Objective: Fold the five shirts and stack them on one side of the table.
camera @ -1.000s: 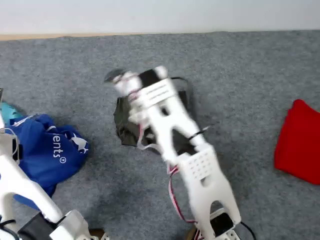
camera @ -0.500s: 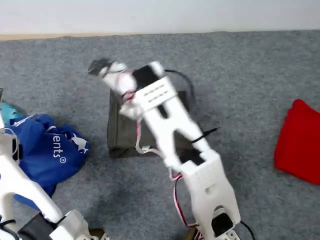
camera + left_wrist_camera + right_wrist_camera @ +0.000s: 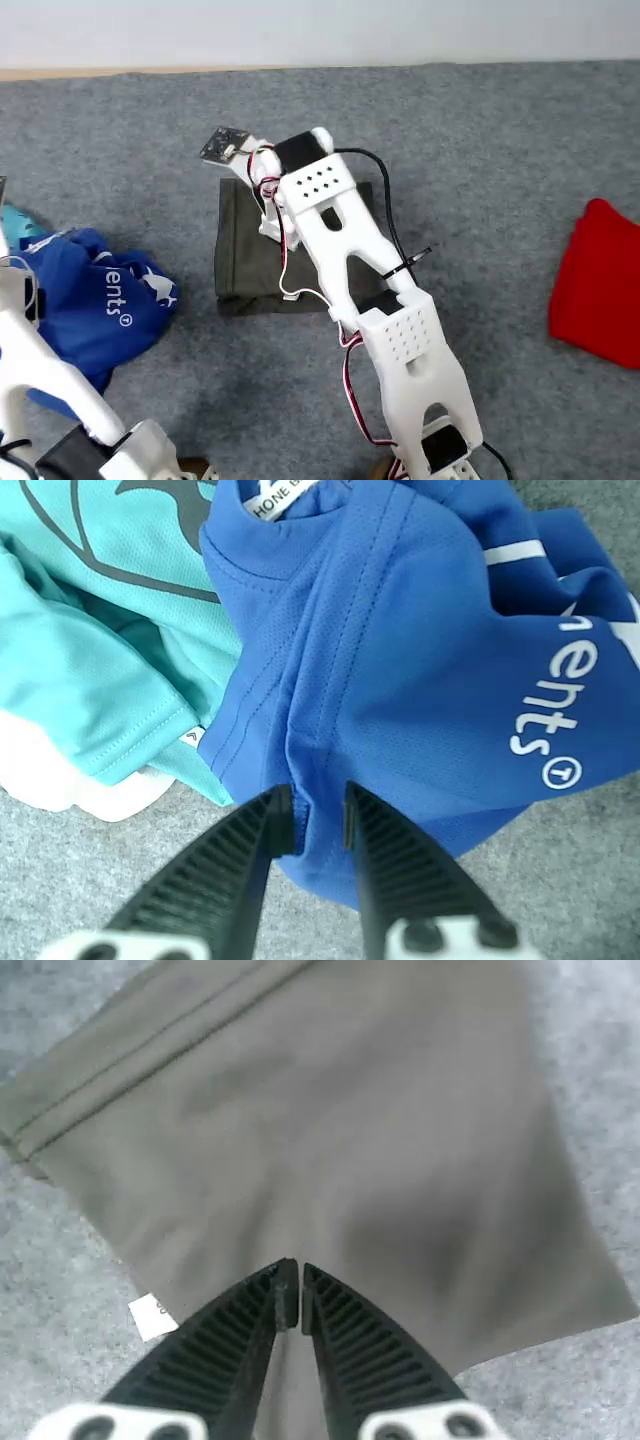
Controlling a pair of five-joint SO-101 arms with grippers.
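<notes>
From above we see a folded olive-grey shirt in the middle of the grey table, a crumpled blue shirt at the left edge and a red shirt at the right edge. At the left wrist, our left pincer hangs slightly parted over the crumpled blue shirt. At the right wrist, our right pincer is closed and empty above the folded olive-grey shirt.

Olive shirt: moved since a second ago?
Yes. The olive shirt went from a bunched heap to a flat rectangle, and its left edge is now slightly nearer the blue shirt.
</notes>
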